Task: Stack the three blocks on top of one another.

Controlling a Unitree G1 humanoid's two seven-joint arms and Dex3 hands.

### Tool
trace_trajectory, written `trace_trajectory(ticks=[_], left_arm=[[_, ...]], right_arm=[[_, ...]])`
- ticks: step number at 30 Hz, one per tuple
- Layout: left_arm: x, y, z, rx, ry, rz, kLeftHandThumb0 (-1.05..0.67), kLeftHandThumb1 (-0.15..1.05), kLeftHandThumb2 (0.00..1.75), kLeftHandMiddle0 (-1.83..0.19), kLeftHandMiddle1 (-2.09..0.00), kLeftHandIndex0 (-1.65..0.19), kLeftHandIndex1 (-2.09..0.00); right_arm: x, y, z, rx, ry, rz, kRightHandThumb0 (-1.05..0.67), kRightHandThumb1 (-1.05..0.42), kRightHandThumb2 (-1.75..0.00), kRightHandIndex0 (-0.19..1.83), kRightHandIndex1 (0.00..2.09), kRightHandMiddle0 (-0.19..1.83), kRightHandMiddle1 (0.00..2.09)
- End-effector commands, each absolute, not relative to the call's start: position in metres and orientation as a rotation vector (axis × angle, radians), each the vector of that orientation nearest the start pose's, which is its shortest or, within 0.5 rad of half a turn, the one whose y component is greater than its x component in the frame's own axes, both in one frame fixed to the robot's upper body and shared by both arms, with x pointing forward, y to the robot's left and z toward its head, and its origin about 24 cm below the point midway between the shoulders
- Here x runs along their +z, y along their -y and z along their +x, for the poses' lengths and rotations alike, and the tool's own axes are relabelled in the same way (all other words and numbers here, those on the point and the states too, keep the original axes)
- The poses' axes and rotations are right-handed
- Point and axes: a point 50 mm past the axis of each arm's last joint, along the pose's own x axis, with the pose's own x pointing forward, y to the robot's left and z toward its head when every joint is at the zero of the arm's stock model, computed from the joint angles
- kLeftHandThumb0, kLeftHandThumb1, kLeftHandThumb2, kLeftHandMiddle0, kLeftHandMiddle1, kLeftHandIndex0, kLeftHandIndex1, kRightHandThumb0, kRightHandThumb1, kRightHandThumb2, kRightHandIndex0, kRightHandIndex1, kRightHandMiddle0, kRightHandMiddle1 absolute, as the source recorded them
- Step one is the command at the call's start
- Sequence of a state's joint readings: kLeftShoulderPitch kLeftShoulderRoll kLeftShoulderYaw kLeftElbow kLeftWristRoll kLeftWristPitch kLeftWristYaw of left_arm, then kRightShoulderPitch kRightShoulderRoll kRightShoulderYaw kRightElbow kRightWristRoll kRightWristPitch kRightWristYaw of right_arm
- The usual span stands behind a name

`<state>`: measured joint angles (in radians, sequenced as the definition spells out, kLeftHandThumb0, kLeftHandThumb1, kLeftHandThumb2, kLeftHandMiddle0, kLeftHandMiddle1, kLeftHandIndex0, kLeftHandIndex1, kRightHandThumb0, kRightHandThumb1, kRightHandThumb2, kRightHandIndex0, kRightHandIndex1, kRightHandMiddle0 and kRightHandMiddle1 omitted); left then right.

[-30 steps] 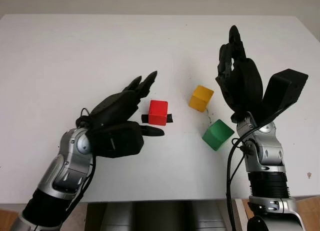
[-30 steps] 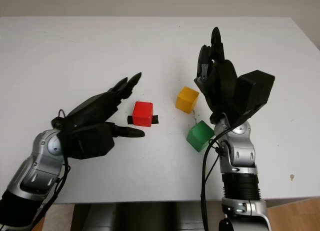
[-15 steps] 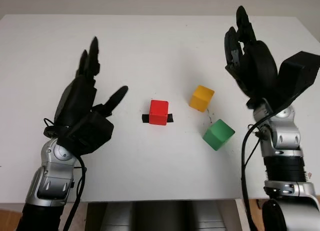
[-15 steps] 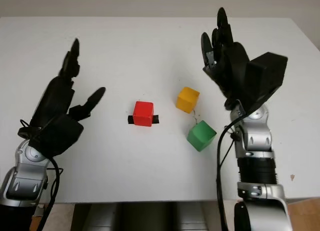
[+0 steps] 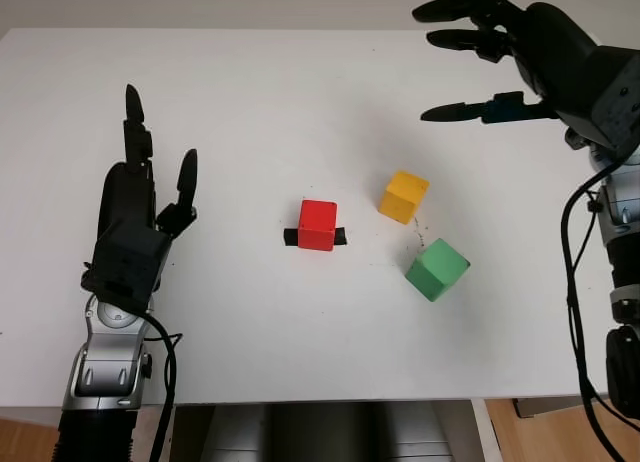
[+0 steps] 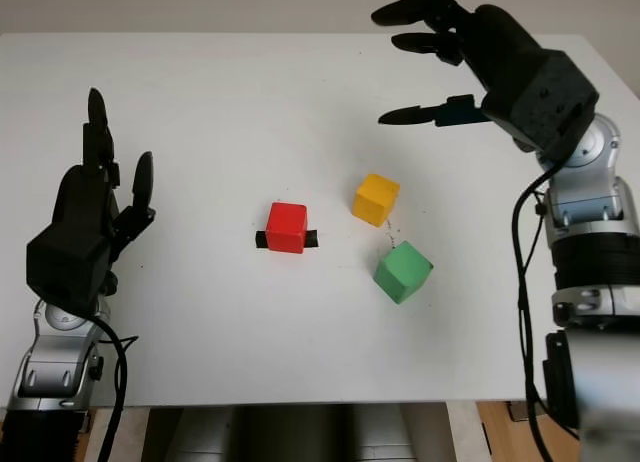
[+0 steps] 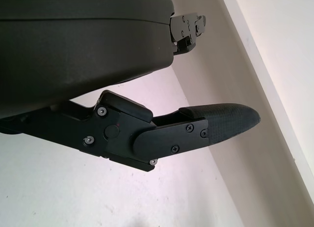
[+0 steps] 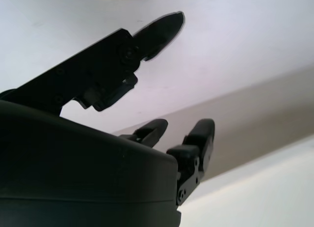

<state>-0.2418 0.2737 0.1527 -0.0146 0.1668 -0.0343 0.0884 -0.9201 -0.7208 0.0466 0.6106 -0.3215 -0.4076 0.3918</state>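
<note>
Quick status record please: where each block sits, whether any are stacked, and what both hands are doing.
red block: on the table, centre, over a black mark
yellow block: right of red, apart from it
green block: nearer the robot than yellow, tilted, apart
stacked: none
left hand: open, raised at the table's left, holding nothing
right hand: open, raised over the table's far right, holding nothing

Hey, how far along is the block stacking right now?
Nothing is stacked yet. The red cube, the yellow cube and the green cube each sit apart on the white table. Nothing is in hand: the left hand is open over the table's left side, the right hand open above the far right. Both placements remain.
</note>
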Motion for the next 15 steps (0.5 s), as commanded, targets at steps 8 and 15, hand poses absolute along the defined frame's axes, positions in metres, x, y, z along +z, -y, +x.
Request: trace_trajectory(ticks=[8, 15], left_arm=[[0.134, -0.221, 0.288, 0.221, 0.347, 0.406, -0.75, 1.05, 0.68, 0.19, 0.0, 0.19, 0.0], [0.135, -0.217, 0.29, 0.208, 0.362, 0.4, -0.75, 1.05, 0.67, 0.19, 0.0, 0.19, 0.0]], right_arm=[[0.283, 0.222, 0.361, 0.346, 0.543, -1.535, -0.46, -0.62, -0.05, 0.65, 0.11, 0.71, 0.12], [0.274, 0.212, 0.363, 0.459, 0.598, -1.764, -0.52, -0.65, -0.06, 0.69, 0.09, 0.74, 0.08]])
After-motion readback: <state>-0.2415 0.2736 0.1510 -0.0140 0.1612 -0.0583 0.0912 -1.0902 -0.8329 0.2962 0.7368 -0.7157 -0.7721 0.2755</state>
